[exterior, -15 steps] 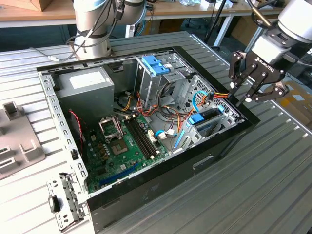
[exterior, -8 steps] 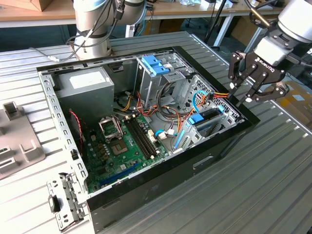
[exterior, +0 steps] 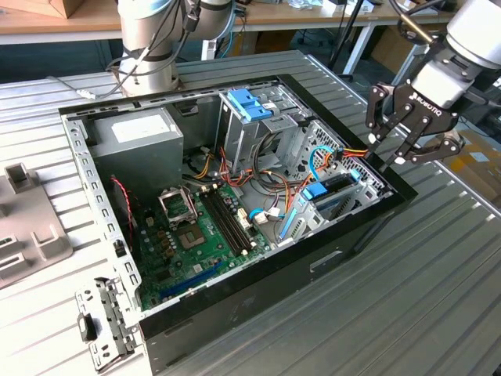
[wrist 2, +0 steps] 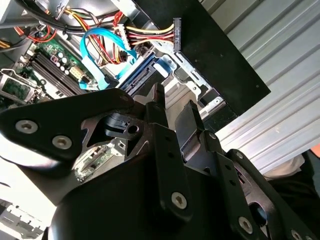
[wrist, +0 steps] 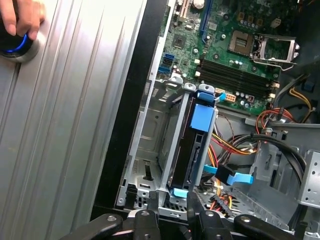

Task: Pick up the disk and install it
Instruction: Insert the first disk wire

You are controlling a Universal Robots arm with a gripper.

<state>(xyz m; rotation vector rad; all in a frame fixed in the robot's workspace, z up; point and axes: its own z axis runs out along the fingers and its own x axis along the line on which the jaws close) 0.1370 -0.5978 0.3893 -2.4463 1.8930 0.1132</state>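
Disk (wrist: 192, 150) stands on edge in the drive cage (wrist: 150, 125) at the front corner of the case, dark body between bright blue rails, seated among the silver cage walls; orange and yellow cables run just beside it. Ribbed metal table (exterior: 438, 274) carries everything; on it lies the open computer case (exterior: 258, 301), black-walled, side panel off. Inside are the grey power supply (exterior: 133, 133) with its white label and the green motherboard (exterior: 196, 235). Gripper (exterior: 386, 150) hangs over the case's rim on the exterior view's right, just above the cage — fingers spread and empty, touching nothing. In the first wrist view a person's hand (wrist: 20, 15) rests on a round blue-ringed button (wrist: 15, 47) on the table, well apart from the case.
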